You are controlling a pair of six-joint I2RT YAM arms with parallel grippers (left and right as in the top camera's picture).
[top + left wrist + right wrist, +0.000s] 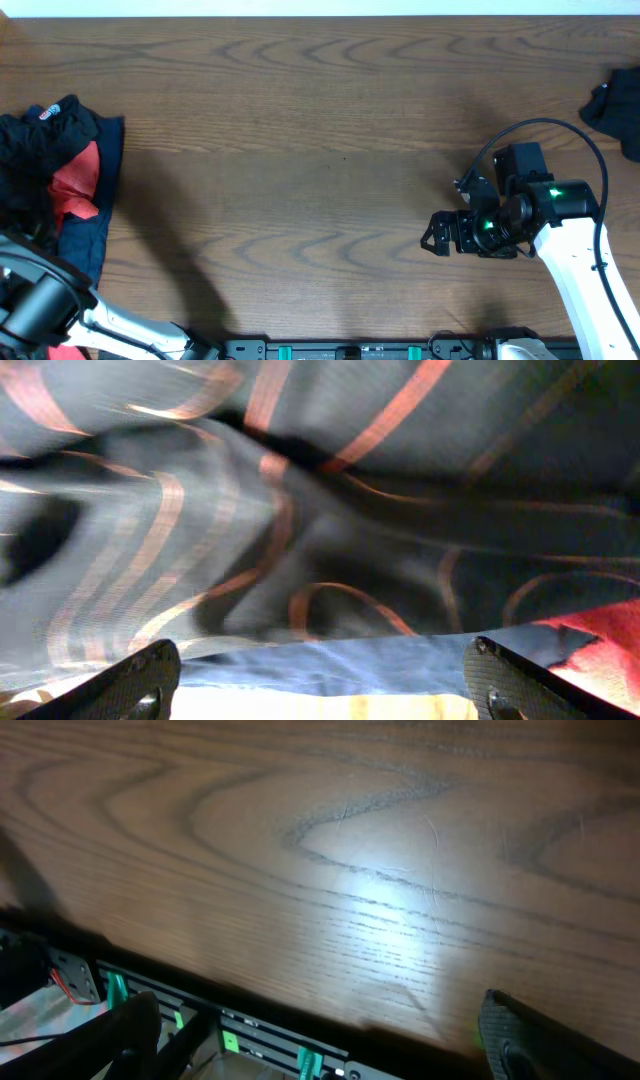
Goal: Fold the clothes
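Note:
The clothes [55, 175] lie in a heap at the table's left edge: a black jersey [30, 145] on top, a red top [78, 180] and a navy top [95, 225] under it. Up close in the left wrist view, the black jersey [300, 510] shows thin orange wavy lines, with navy fabric [330, 665] below it and red fabric [600, 635] at the right. My left gripper [322, 652] is open right at the heap's navy edge, with no cloth pinched between its fingers. My right gripper [432, 236] [320, 1005] hangs open over bare wood, far from the heap.
Another dark garment [615, 105] lies at the table's far right edge. The left arm [40, 300] reaches in from the bottom left corner. A black rail with green clips [250, 1040] runs along the table's front edge.

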